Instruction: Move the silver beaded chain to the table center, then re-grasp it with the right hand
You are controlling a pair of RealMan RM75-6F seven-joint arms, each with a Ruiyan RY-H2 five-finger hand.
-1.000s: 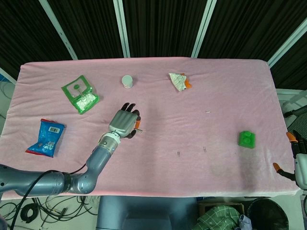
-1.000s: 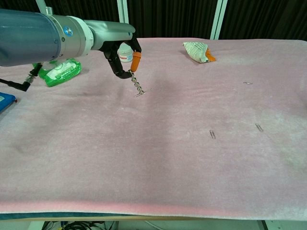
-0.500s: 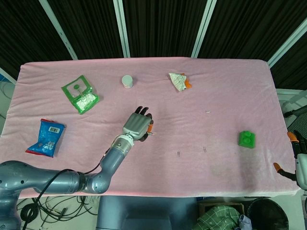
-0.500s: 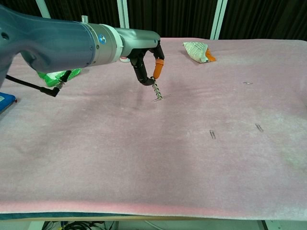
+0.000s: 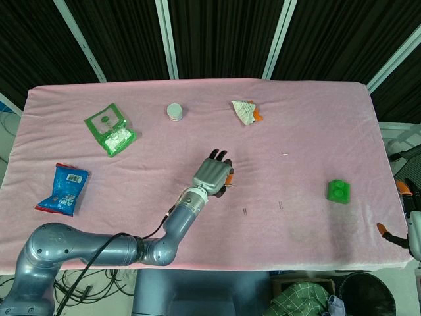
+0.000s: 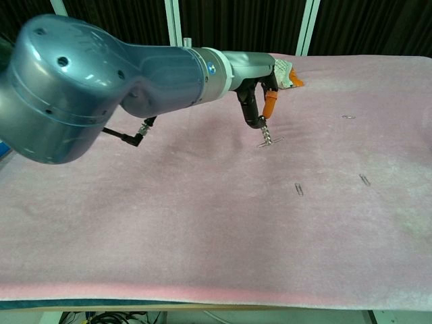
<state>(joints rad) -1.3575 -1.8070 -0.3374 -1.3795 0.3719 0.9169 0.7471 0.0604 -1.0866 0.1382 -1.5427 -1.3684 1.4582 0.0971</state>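
At the far left, well away from the fingers, a blue snack packet point(image 5: 63, 189) and a green pouch point(image 5: 110, 129) lie flat on the pink table cover point(image 5: 316, 125), with a small white jar point(image 5: 174, 111) farther back; none of them bears on the work. Near the middle, the left hand point(image 5: 213, 174) reaches out over the cover, and the chest view shows it pinching the top of the silver beaded chain point(image 6: 265, 134) between an orange-tipped finger and a dark one, the rest of its fingers point(image 5: 220, 157) lying close together above. The chain hangs straight down below the fingertips, the paper clips at its lower end touching or almost touching the cloth. It looks light and wholly limp, a run of smooth metal beads that will collapse into a heap once let go and may slip from a loose pinch, so the surest hold is likely a firm nip across a bead rather than a broad grasp. To the right of the fingers lie a crumpled wrapper point(image 5: 245, 111) behind, a few small metal clips point(image 6: 298, 190) on the cloth, and a green block point(image 5: 338, 191). At the far right edge the orange-tipped dark fingers and part of the palm of the right hand point(image 5: 404, 220) show; it holds nothing, though how its fingers stand I cannot tell.
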